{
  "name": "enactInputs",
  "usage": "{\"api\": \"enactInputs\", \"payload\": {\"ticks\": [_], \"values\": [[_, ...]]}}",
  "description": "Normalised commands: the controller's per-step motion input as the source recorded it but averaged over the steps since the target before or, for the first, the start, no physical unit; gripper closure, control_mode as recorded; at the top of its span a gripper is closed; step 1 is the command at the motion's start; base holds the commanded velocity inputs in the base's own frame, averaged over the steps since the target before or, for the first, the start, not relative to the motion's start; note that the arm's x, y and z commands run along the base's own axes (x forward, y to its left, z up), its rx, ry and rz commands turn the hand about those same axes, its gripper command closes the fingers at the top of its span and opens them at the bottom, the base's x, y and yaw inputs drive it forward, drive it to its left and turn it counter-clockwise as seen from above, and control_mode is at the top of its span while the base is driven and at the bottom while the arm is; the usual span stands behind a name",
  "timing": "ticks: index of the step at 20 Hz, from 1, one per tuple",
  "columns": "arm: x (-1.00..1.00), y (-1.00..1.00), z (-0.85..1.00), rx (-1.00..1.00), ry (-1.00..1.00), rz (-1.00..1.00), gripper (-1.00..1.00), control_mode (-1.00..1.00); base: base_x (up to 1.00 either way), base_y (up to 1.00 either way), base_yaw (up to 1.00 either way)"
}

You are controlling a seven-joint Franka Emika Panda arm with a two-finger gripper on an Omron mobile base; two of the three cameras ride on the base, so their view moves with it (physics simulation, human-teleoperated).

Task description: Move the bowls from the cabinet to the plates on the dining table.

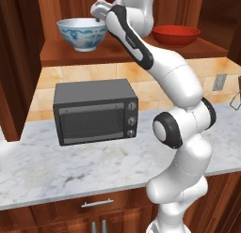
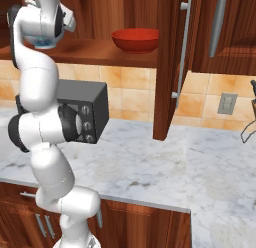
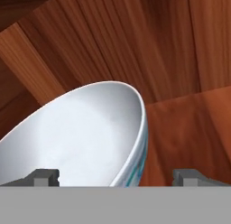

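The pincer stands wide open, holding nothing, its two tips straddling the near rim of the white bowl with the blue pattern on the open cabinet shelf. The red bowl sits well apart along the same shelf, above the toaster oven on the marble bench.

Two bowls sat on the open cabinet shelf: the patterned bowl at 9 o'clock of the plain bowl, well apart. The toaster oven stood on the tabletop below, at 6 o'clock of the patterned bowl.
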Motion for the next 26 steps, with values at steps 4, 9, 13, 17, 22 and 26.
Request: {"api": "enactInputs", "payload": {"ticks": [4,9,13,17,22,26], "values": [[0.22,0.01,0.0,0.0,0.02,0.0,-1.0,-1.0,0.0,0.0,0.0],[0.11,0.0,-0.02,0.0,0.01,0.0,-1.0,-1.0,0.0,0.0,0.0],[0.0,0.03,-0.05,0.0,0.0,0.0,-1.0,-1.0,0.0,0.0,0.0],[0.0,0.01,-0.06,0.0,0.0,0.0,-1.0,-1.0,0.0,0.0,0.0],[-0.08,-0.03,-0.09,0.0,0.0,0.0,-1.0,-1.0,0.0,0.0,0.0],[-0.16,-0.01,-0.2,-0.01,0.0,0.0,-1.0,-1.0,0.0,0.0,0.0]]}}
